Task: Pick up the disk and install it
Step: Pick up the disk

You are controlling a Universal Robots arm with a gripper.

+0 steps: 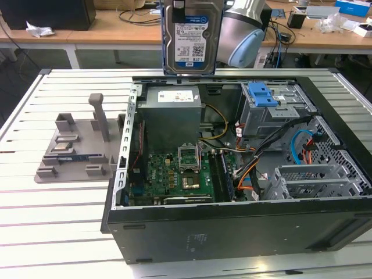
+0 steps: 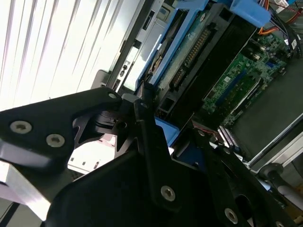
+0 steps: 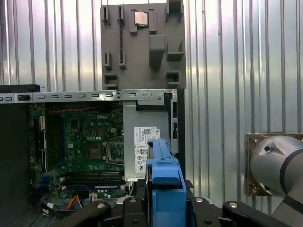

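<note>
The disk [image 1: 192,38] hangs upright in the air above the back edge of the open computer case [image 1: 232,232], its white-and-blue label facing the exterior camera. Its blue carrier [image 3: 164,175] shows edge-on in the first wrist view, clamped between my gripper's [image 3: 165,204] black fingers. In the second wrist view the disk [image 2: 177,52] runs away from the black finger linkages, connector edge showing. My gripper is shut on the disk. Below and toward the exterior view's right sits the grey drive bay [image 1: 270,116] with a blue latch bracket [image 1: 261,95].
Inside the case lie the motherboard [image 1: 180,174], the power supply box [image 1: 172,113], cables and a metal cage [image 1: 317,180]. A grey fixture plate [image 1: 75,148] with an upright post stands on the slatted table [image 1: 58,232] at the exterior view's left. A joint of the arm is behind the disk.
</note>
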